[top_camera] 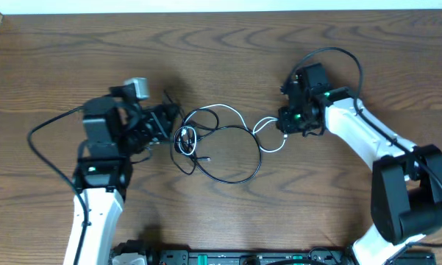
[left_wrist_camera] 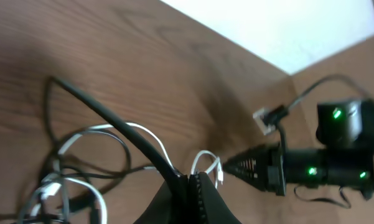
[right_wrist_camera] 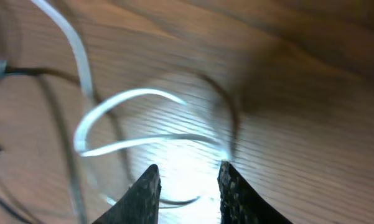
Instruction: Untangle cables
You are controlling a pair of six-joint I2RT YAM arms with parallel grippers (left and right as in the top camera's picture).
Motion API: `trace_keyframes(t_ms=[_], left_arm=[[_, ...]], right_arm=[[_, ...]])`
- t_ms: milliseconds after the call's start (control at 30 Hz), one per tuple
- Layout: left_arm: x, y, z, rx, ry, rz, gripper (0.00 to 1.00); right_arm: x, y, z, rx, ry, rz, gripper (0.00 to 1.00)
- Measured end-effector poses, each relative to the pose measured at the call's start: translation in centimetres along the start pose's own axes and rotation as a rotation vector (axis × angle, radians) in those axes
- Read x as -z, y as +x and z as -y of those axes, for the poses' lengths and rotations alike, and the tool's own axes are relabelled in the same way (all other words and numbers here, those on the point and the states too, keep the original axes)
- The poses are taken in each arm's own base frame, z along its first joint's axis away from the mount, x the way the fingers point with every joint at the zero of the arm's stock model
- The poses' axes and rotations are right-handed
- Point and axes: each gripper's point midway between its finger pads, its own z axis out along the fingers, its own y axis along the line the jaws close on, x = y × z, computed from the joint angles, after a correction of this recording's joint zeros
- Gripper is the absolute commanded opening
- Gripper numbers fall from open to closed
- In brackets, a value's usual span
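Note:
The cables lie tangled mid-table. A black cable point(top_camera: 259, 158) forms a wide loop, and a white cable point(top_camera: 232, 110) runs through it to small loops at the right. My left gripper point(top_camera: 175, 116) is at the tangle's left end, shut on the black cable point(left_wrist_camera: 112, 118), which rises in a slack bend from the table into the jaws point(left_wrist_camera: 190, 179). My right gripper point(top_camera: 282, 126) is at the white loops' right end. Its jaws point(right_wrist_camera: 188, 169) stand open just above a blurred white cable loop point(right_wrist_camera: 130, 94), gripping nothing. In the left wrist view the right gripper point(left_wrist_camera: 239, 165) points at a small white loop point(left_wrist_camera: 202, 153).
The wooden table point(top_camera: 221, 44) stretches behind the tangle to a white edge at the far side. A black equipment bar point(top_camera: 228, 258) lines the front edge. The right arm's own thick black cord point(top_camera: 338, 51) arcs above its wrist.

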Motion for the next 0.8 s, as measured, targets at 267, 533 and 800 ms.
trace_keyframes(t_ms=[267,533,800], left_arm=[[-1.7,2.1,3.2,-0.086,0.035,-0.045,0.08],[-2.3,1.9,5.2,-0.143,0.073,-0.011,0.08],[-2.6,2.2,7.2,-0.144,0.134,-0.011,0.08]], right_arm=[[2.3,-0.2,-5.2,0.138,-0.079,0.057,0.35],[1.7,0.7,-9.8,0.209,-0.145,0.057,0.36],[1.5,1.0,-11.2,0.243,-0.159,0.058,0.36]])
